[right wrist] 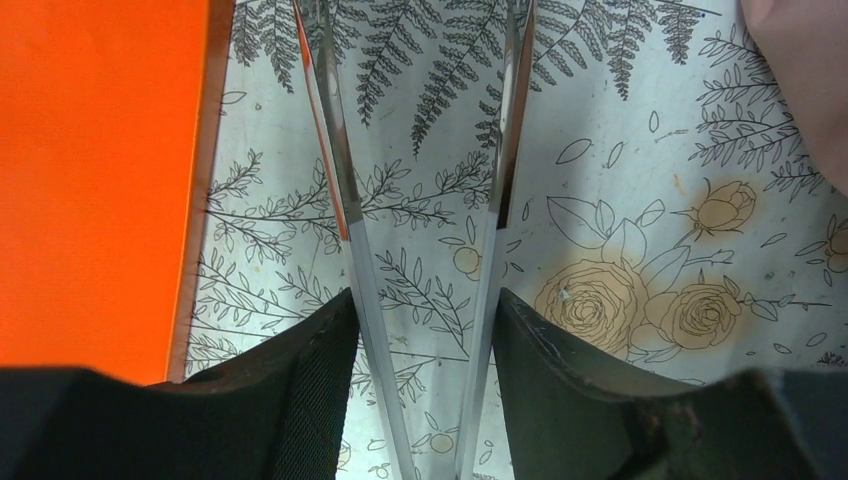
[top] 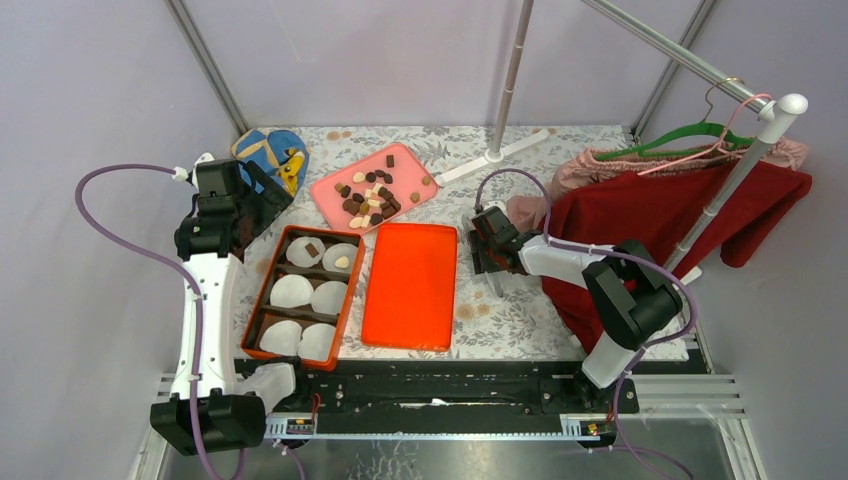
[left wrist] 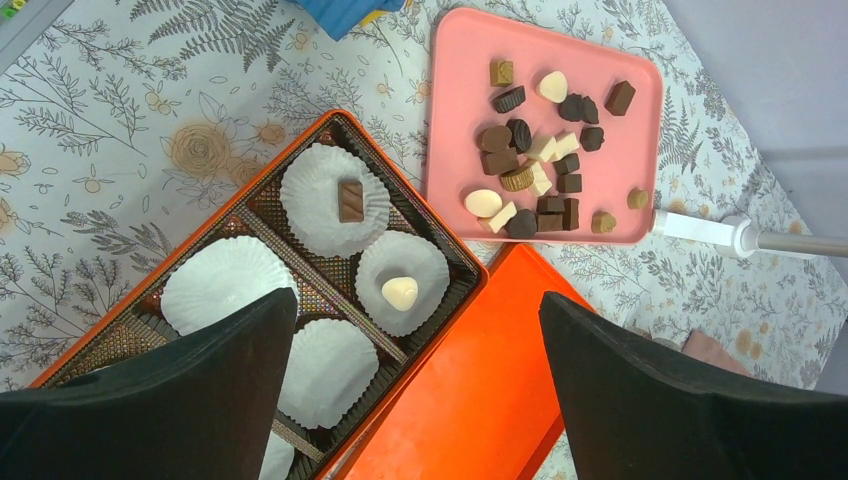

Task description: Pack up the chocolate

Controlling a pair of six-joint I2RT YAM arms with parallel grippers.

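Several dark, light brown and cream chocolate pieces point(top: 372, 195) lie on a pink tray point(top: 415, 165), also in the left wrist view point(left wrist: 540, 165). An orange box point(top: 262, 290) holds white paper liners. One far liner holds a brown piece point(left wrist: 350, 201), the one beside it a cream piece point(left wrist: 400, 292). My left gripper point(left wrist: 415, 298) is open and empty, high near the box's back left corner. My right gripper point(right wrist: 423, 297) is low over the tablecloth right of the lid point(right wrist: 90, 180), its fingers closing on metal tongs point(right wrist: 335, 170).
The flat orange lid point(top: 410, 285) lies right of the box. A blue and yellow object point(top: 272, 152) sits at the back left. A clothes rack with a red garment point(top: 660, 215) and a pink cloth stands at the right. A white pole base point(top: 495, 155) is right of the tray.
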